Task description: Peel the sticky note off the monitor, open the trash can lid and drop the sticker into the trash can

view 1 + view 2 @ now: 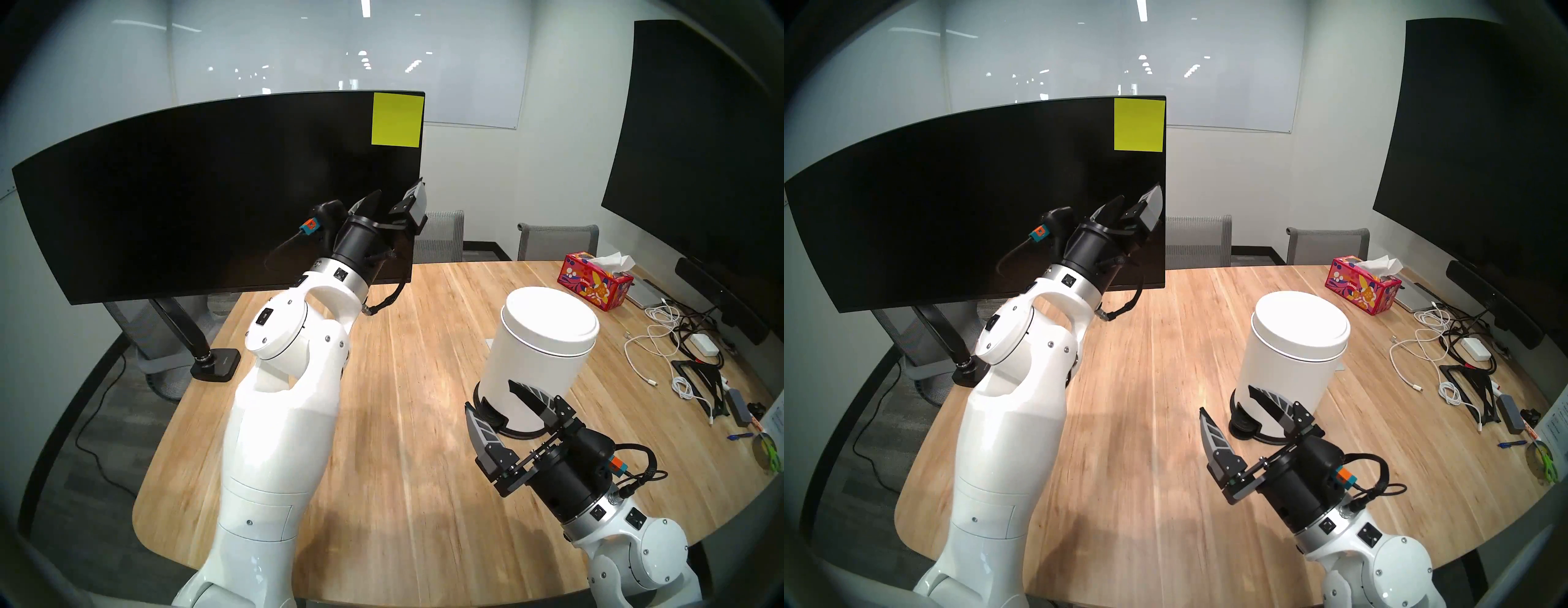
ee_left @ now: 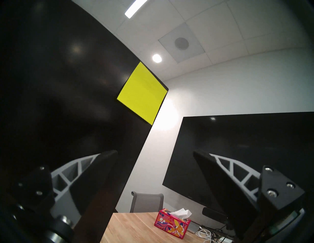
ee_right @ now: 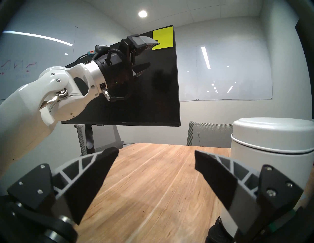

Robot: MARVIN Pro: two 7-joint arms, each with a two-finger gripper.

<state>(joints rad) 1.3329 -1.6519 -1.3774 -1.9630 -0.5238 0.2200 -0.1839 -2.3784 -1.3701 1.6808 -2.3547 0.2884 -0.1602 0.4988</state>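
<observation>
— Where do your head cameras look from?

— From above the desk point(image 1: 424, 382), angled down and forward; both eyes share nearly one picture, monitor point(image 1: 191, 204) at left, trash can point(image 1: 539, 365) at right.

— And the wrists?

— My left wrist camera sits close to the monitor, tilted up toward the sticky note point(image 2: 142, 93) and ceiling. My right rides low over the desk, facing across it, the trash can close at its right edge. Both wrist views share the monitor and sticky note.
</observation>
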